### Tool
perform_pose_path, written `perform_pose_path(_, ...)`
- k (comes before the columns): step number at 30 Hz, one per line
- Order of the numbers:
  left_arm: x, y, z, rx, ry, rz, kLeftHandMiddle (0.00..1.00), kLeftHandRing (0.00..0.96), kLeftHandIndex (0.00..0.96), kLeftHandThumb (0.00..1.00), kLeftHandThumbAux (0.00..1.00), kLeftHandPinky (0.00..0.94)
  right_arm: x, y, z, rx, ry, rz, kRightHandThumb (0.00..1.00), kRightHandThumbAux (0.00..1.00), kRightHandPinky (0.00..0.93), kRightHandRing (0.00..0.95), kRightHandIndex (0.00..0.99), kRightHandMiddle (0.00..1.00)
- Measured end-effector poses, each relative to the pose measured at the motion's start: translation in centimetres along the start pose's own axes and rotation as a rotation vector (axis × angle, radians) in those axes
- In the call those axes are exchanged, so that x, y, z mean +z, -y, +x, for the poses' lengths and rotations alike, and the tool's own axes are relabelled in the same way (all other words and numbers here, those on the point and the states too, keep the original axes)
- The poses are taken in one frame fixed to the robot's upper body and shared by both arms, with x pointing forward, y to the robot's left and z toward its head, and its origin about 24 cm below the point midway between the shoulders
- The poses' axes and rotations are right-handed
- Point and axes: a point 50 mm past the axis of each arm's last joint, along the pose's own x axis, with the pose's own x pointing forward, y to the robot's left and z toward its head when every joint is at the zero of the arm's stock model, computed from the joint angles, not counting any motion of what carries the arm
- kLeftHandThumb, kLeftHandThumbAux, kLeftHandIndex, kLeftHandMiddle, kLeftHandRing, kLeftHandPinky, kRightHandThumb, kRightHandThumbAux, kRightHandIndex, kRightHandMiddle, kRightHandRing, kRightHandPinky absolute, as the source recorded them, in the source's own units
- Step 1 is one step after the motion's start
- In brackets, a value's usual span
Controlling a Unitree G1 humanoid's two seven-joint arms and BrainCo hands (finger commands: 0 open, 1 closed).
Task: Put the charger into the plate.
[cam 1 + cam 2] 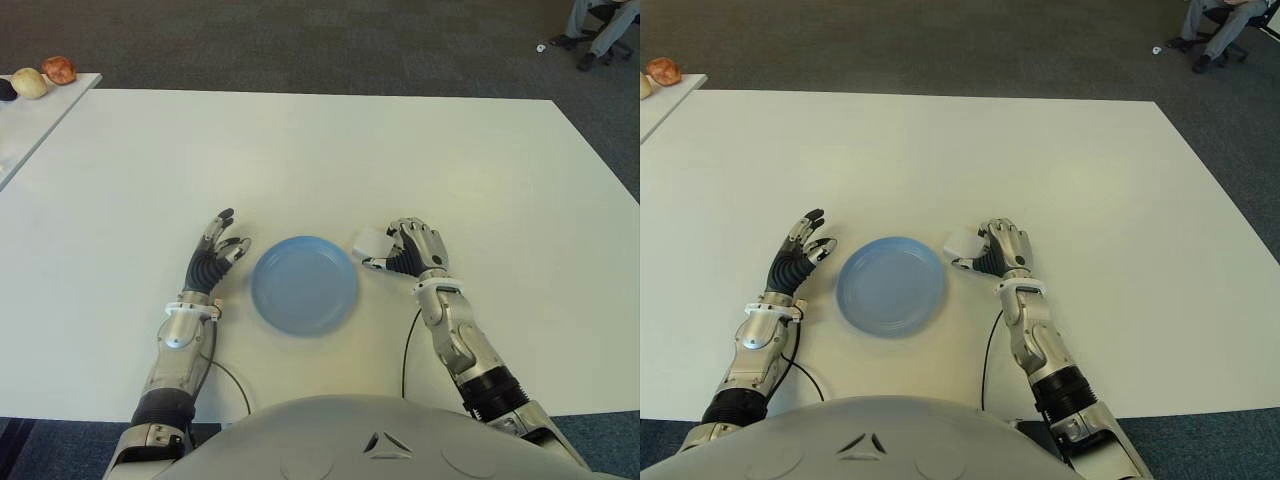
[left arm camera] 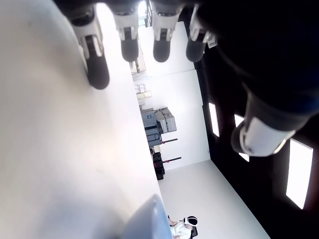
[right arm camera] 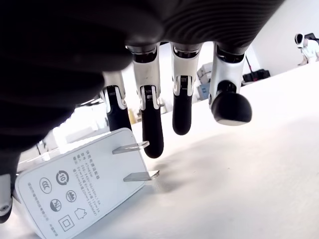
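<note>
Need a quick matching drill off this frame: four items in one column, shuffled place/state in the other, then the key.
Items:
1. charger
2. plate
3. left hand
4. right hand

Places/states:
A. blue, empty, on the white table between the two hands
B. white, prongs showing, on the table just right of the plate, between thumb and fingers
C. fingers extended, holding nothing, left of the plate
D. thumb and fingers closed on the charger

Pairs: 1-B, 2-A, 3-C, 4-D
</note>
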Motion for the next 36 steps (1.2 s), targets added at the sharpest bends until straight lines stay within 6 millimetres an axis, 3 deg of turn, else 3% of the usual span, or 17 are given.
perform_pose_path(36, 0.1, 0.16, -0.6, -0.001, -0.002, 0.0, 0.087, 0.074, 0.112, 0.0, 0.573, 0.074, 0.63, 0.72, -0.72, -0.058, 0.033, -0.136, 0.713, 0.711, 0.885, 0.87, 0.44, 0.903)
